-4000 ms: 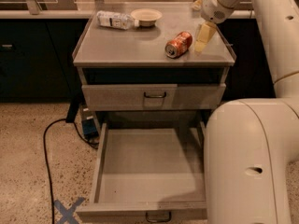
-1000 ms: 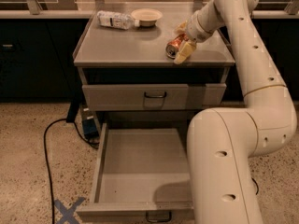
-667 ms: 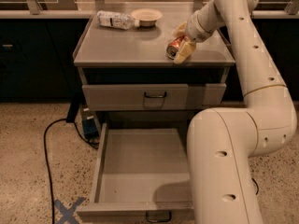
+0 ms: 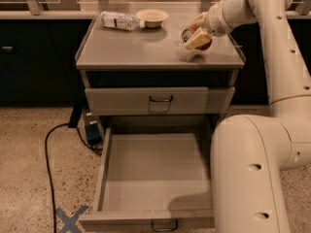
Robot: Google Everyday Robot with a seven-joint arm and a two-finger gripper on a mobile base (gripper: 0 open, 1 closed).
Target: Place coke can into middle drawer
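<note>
Coke can (image 4: 187,35) is clamped in the gripper (image 4: 196,32), tilted just above the right side of the cabinet top (image 4: 131,45); the middle drawer (image 4: 146,216) stands pulled open below, nearer

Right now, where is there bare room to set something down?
The drawer tray is bare. The cabinet top is free in front and left; its back edge holds a bottle and bowl, and the gripper holds the can above its right side.

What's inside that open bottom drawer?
Only bare grey floor shows in the middle drawer; the robot's arm covers its right corner. The gripper holds the coke can above the countertop.
</note>
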